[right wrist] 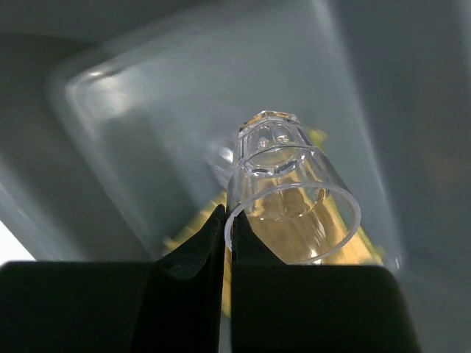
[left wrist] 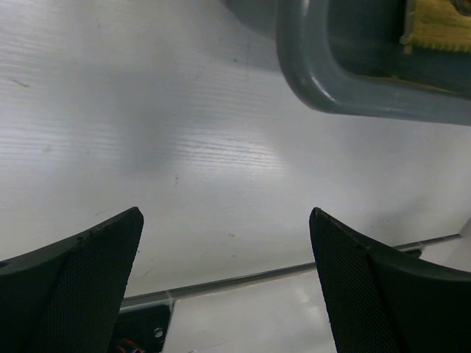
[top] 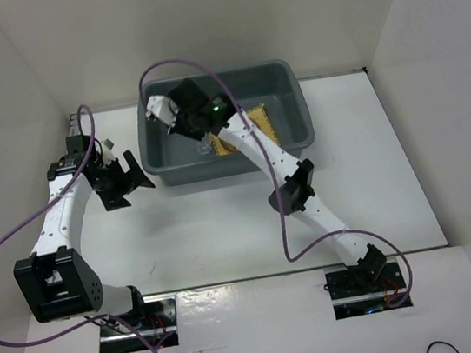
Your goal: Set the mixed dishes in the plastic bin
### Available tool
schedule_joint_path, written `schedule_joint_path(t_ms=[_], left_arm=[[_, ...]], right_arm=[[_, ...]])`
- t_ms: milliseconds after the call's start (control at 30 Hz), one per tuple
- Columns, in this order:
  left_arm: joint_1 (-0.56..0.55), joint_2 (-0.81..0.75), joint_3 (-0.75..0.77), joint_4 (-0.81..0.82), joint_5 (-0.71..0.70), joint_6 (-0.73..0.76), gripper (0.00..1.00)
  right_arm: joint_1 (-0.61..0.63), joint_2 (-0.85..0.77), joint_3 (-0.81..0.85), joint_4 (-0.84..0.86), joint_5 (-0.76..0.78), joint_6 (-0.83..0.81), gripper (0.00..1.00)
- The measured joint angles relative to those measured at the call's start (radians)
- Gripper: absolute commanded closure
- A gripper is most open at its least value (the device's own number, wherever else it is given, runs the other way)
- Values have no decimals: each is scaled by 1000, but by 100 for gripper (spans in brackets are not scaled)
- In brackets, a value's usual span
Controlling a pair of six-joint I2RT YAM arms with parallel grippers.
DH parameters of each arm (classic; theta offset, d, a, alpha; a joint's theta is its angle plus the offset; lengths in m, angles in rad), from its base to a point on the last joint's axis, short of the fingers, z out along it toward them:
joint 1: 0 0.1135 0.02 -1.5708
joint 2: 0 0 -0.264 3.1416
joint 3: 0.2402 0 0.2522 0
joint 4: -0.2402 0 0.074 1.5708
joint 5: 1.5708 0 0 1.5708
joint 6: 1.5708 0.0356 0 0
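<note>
The dark grey plastic bin (top: 287,77) stands at the back of the table. A yellow woven mat (top: 260,120) lies on its floor. My right gripper (top: 202,140) reaches into the bin's left half. In the right wrist view it (right wrist: 228,229) is shut on the rim wall of a clear cup (right wrist: 288,187), one finger inside and one outside. The cup hangs tilted over the bin floor (right wrist: 140,140), and the mat (right wrist: 357,250) shows through and beside it. My left gripper (top: 142,177) is open and holds nothing, just left of the bin. In its own view it (left wrist: 227,220) hovers over bare table near the bin's corner (left wrist: 324,92).
White walls close in the table on three sides. Purple cables loop over both arms and above the bin (top: 203,67). A metal strip (left wrist: 257,278) marks the table's near edge, with the arm mounts (top: 365,285) below it.
</note>
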Motion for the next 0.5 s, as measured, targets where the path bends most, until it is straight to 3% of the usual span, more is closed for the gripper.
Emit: schedule_joint_path(t_ms=[200,500], left_arm=[[0,-7,0,-32,-65,31,0],[0,-6,8,-61,-119,60,0]], right_arm=[[89,75,0,55,-11,-105,99],[87,131,-52,114,-32,-229,95]])
